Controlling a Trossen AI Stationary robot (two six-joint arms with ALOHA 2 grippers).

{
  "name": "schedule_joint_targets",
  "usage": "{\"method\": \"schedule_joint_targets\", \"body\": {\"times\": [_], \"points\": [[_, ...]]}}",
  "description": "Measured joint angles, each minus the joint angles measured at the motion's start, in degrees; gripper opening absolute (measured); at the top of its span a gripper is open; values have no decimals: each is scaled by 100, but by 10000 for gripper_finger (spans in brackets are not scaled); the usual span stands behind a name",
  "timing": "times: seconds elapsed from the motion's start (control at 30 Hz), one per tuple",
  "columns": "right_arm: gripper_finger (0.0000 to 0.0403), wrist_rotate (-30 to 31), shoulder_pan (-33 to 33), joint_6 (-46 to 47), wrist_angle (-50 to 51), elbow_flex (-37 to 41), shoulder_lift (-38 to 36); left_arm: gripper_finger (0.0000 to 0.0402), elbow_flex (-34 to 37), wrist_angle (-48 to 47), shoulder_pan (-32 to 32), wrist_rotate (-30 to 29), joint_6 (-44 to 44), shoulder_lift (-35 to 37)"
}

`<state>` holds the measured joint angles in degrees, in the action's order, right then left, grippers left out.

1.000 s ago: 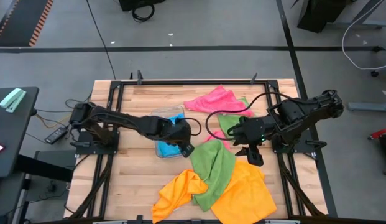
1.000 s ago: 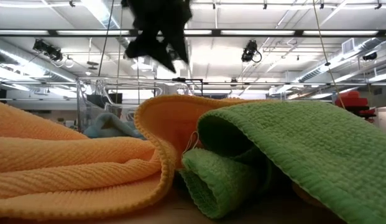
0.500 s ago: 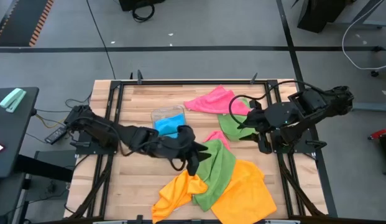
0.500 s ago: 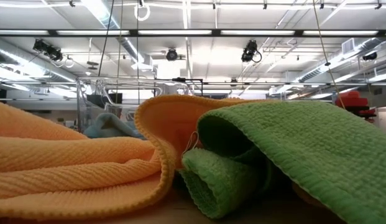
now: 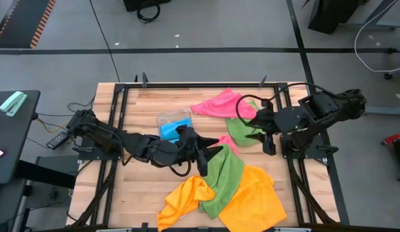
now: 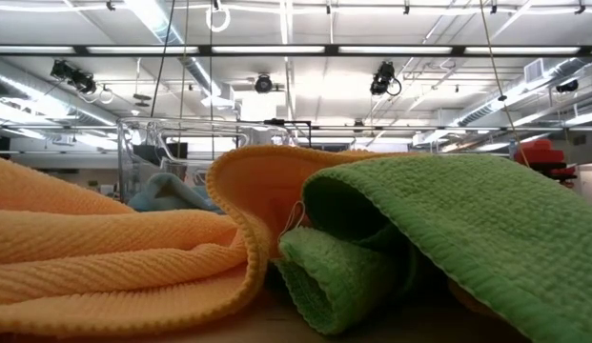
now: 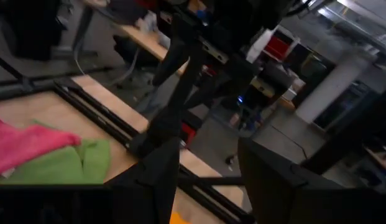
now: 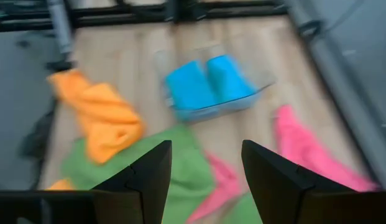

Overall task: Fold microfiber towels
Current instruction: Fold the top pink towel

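Several microfiber towels lie loose on the wooden table. A green one (image 5: 224, 173) and two orange ones (image 5: 185, 197) (image 5: 256, 201) are heaped near the front edge. Two pink ones (image 5: 219, 103) (image 5: 223, 142) and another green one (image 5: 240, 129) lie farther back. Blue towel (image 8: 205, 81) sits in a clear tray (image 5: 166, 118). My left gripper (image 5: 203, 161) hangs open over the far edge of the front green towel, pointing level, with nothing between its fingers (image 7: 161, 177). My right gripper (image 5: 269, 145) is open and empty above the table's right side.
A black frame (image 5: 187, 86) runs round the table. In the low view the orange towel (image 6: 114, 248) and green towel (image 6: 448, 229) fill the foreground, with the tray (image 6: 148, 157) behind them. Bare wood shows at the table's left (image 5: 138, 187).
My left gripper has left the tray, risen and swung toward the table's right, tipping from pointing down to level; it no longer shows in the low view. My right gripper has drawn back up and toward the far right.
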<state>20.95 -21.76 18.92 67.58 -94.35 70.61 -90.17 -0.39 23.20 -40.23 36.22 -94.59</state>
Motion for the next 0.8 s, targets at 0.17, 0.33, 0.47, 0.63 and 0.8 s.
{"method": "schedule_joint_targets", "body": {"times": [0.17,0.33,0.47,0.63,0.8], "points": [[203,1090,30,-79,-10,0,0,172,0,182,-7,-395,-754,28],[203,1647,316,101,-18,0,73,172,2,196,-132,-808,-1838,76],[203,1688,613,134,-9,0,195,172,2,303,-404,-1019,-2668,79],[203,1683,966,482,-6,0,387,172,9,297,-829,-377,-2940,204],[203,1662,1038,1180,-8,2,474,172,-2,-152,-1142,438,-3280,670]]}}
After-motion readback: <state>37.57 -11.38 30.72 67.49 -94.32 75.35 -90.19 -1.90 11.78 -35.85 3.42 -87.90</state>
